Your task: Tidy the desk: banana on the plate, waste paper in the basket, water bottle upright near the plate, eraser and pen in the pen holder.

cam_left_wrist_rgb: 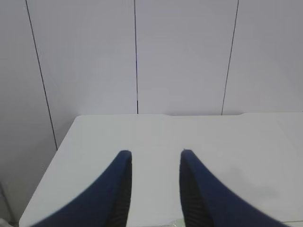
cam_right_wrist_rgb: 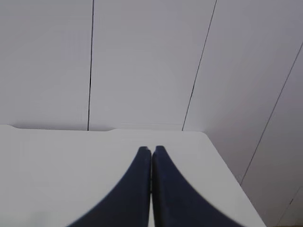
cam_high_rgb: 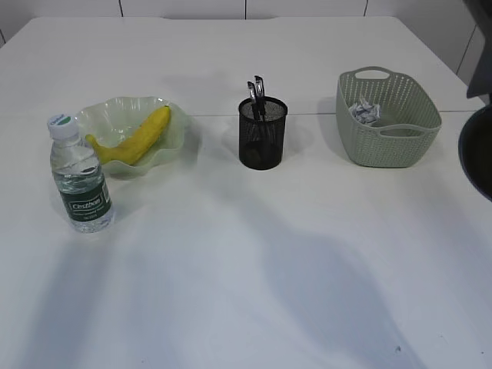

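In the exterior view a yellow banana (cam_high_rgb: 137, 137) lies on the pale green plate (cam_high_rgb: 178, 131). A water bottle (cam_high_rgb: 80, 181) stands upright just left-front of the plate. A black mesh pen holder (cam_high_rgb: 262, 137) holds a pen (cam_high_rgb: 257, 94); the eraser is not visible. Crumpled waste paper (cam_high_rgb: 366, 111) lies in the grey-green basket (cam_high_rgb: 419, 98). My left gripper (cam_left_wrist_rgb: 154, 153) is open and empty, raised above the table. My right gripper (cam_right_wrist_rgb: 151, 149) is shut and empty, also raised. Neither gripper's jaws show in the exterior view.
The white table (cam_high_rgb: 254, 254) carries arm shadows at the front. A dark part of the right arm (cam_high_rgb: 478, 150) shows at the right edge. White wall panels (cam_left_wrist_rgb: 184, 56) stand behind the table's far edge.
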